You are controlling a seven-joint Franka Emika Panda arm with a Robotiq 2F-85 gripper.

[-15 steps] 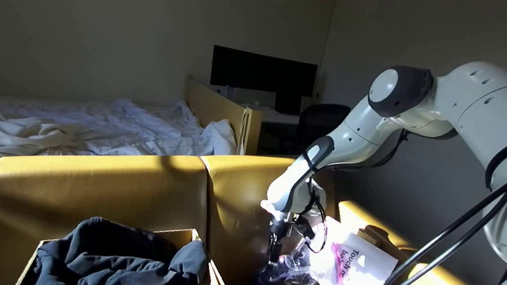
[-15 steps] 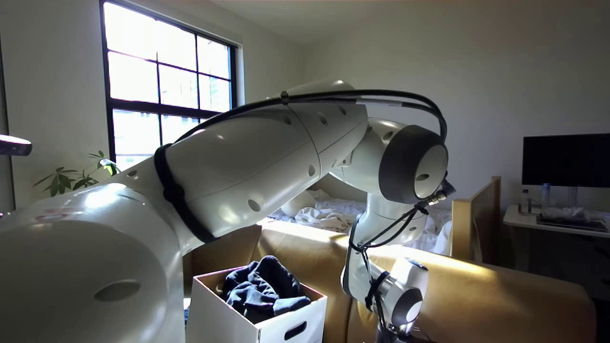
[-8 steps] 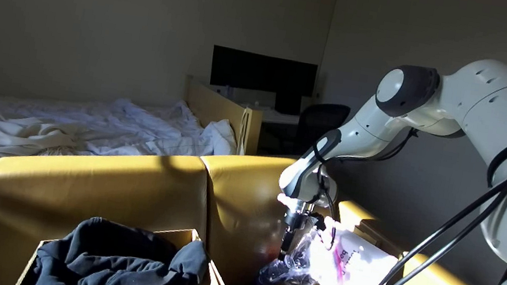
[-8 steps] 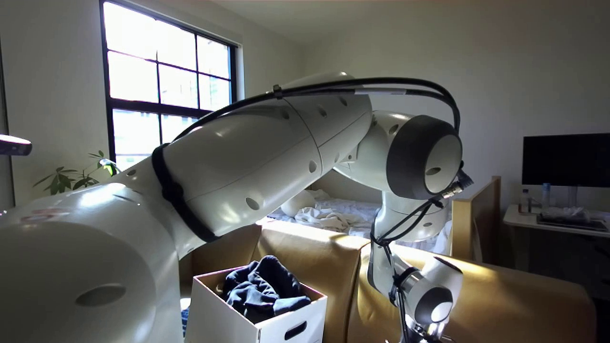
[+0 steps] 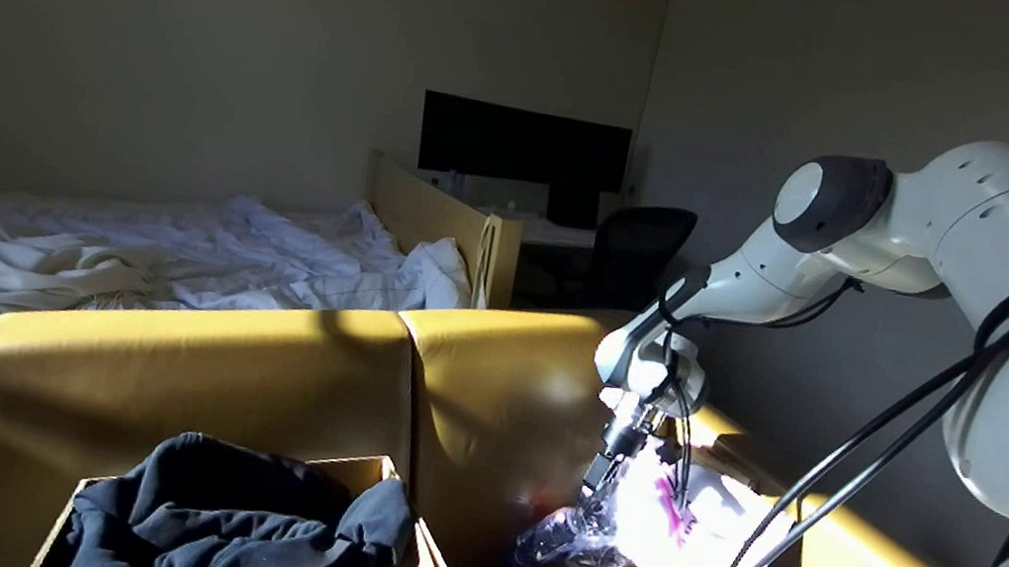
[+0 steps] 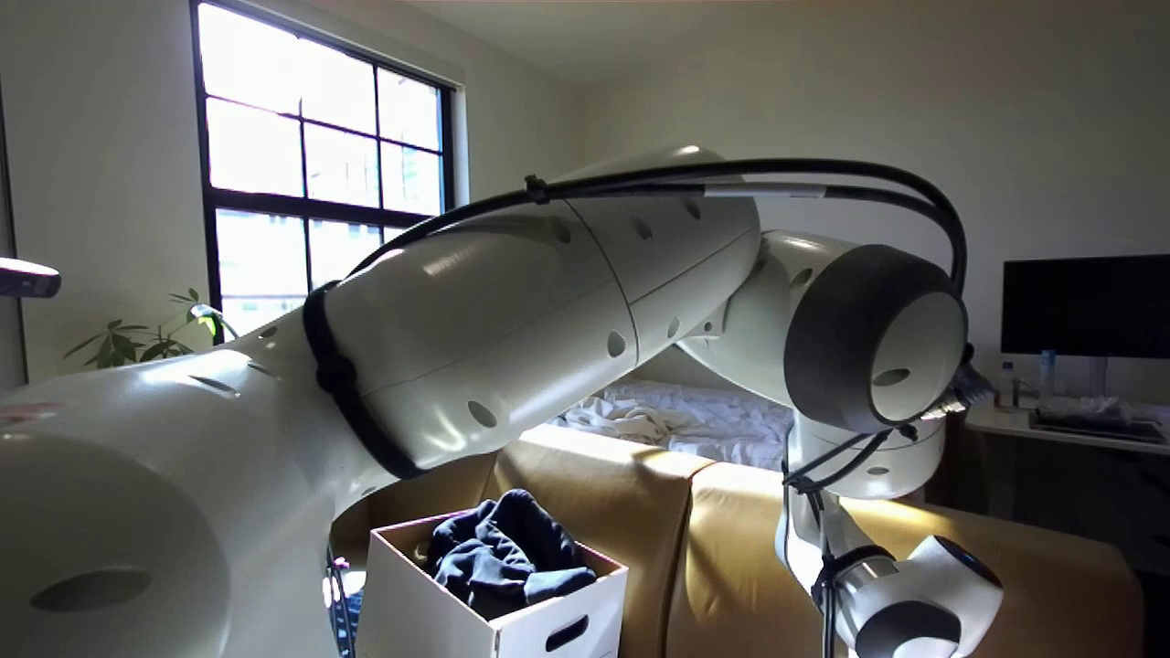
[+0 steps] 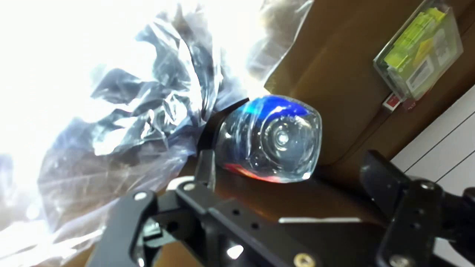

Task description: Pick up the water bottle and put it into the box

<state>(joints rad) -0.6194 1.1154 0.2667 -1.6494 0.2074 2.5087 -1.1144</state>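
Showing print too blurred to read, the clear plastic pack with a yellow-green label (image 7: 423, 55) lies off to the side. Here's the small translucent plastic water bottle with blue and red patches (image 7: 274, 139) on the mustard-brown sofa (image 7: 334, 107), ringed end showing between the wide-parted fingers of the black end effector (image 7: 289, 167)! Crinkled clear wrapping (image 7: 174, 111) crowds one side; bare sofa stretches opposite. Well apart, rumpled dark-blue cloth (image 6: 512, 557) tops the white-sided, tan-lined cardboard box (image 6: 411, 608).
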